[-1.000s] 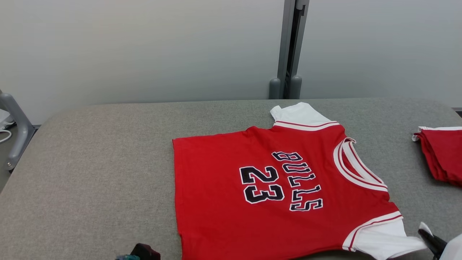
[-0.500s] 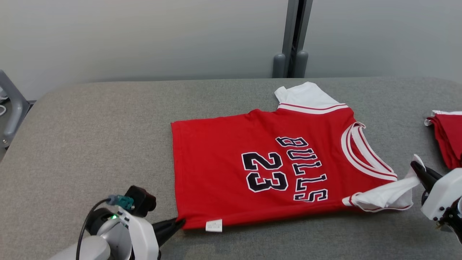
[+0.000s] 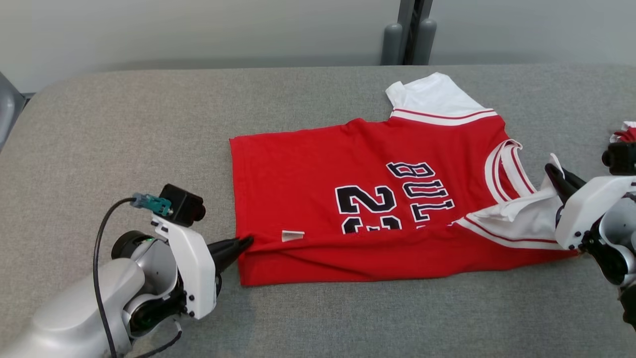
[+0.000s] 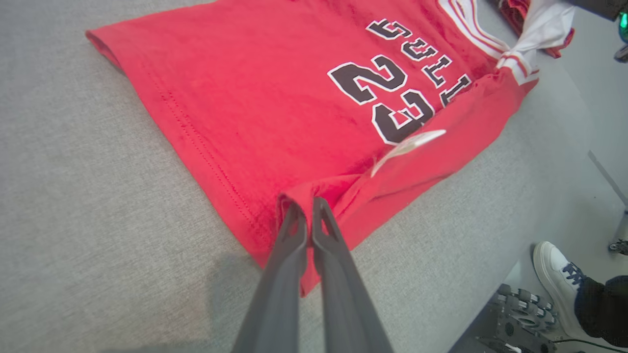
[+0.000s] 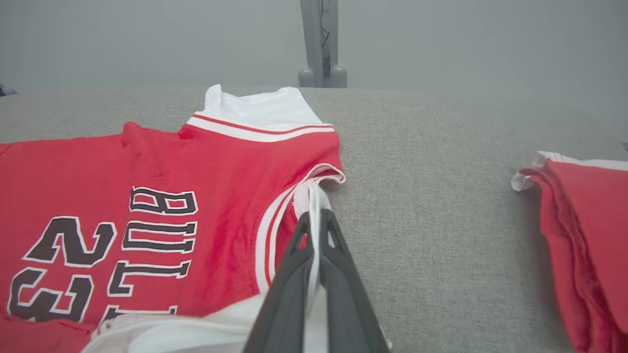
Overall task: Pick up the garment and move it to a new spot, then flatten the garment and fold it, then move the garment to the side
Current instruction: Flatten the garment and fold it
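Two corners pinched, shirt half-folded at the centre of the desk
The left gripper is clamped on the hem at eight o'clock, the right gripper on the white sleeve at three; uneven travel may skew the fold, or thin cloth slip out.

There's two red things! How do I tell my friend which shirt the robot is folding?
Find the big grey table; a red jersey lies spread across its middle, near edge folded over. Unlike the stacked red pile at the table's right edge, it shows black BULLS and 23 lettering, with the left gripper pinching its hem corner and the right gripper its white sleeve.
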Available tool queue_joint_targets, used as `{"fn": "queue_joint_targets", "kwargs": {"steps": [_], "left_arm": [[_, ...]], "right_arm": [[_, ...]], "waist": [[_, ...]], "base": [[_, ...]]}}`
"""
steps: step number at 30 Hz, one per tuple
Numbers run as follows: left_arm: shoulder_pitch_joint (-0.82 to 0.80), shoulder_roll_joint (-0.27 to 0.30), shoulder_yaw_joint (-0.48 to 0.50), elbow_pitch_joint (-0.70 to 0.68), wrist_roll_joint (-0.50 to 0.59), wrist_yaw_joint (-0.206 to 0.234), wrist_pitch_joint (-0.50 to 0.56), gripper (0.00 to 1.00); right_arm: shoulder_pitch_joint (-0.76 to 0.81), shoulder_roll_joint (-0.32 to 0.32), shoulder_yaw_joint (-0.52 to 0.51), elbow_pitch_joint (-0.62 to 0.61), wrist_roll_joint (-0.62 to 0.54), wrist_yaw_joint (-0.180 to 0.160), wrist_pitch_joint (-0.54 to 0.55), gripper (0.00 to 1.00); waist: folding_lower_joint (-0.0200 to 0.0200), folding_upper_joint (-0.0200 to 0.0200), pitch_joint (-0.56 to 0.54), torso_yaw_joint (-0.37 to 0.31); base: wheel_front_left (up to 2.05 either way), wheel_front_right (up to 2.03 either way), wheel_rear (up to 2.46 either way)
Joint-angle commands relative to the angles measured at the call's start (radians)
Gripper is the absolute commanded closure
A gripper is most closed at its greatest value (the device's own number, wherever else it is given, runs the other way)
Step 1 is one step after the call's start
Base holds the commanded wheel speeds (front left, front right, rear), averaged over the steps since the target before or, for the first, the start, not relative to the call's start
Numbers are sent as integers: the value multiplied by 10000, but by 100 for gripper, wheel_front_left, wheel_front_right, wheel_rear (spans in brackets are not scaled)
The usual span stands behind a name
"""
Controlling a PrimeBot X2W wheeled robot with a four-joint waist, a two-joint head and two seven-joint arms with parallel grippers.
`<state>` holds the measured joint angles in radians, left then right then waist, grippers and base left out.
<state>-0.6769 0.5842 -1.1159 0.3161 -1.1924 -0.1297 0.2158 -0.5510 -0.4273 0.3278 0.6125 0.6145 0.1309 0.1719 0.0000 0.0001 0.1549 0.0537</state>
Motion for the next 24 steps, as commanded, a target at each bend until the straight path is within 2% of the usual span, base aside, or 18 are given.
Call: {"fn": "queue_joint_targets", "kwargs": {"steps": [1,16,24], "left_arm": [[-245,-78,52,197,-216,-15,42,100],[-1230,-639,-605,1469,-489,-14,-27,100],[-1435,-899,-913,1938,-575,-15,-259,100]], "right_arm": [[-335,-92,237,272,-35,-3,-277,100],[-2022,-48,2148,2377,496,-3,-2254,100],[-2438,8,2735,3065,942,-3,-2946,100]], "waist": [[0,-1,139,4],[0,-1,722,50],[0,-1,870,116]], "base": [[0,0,0],[0,0,0],[0,0,0]]}}
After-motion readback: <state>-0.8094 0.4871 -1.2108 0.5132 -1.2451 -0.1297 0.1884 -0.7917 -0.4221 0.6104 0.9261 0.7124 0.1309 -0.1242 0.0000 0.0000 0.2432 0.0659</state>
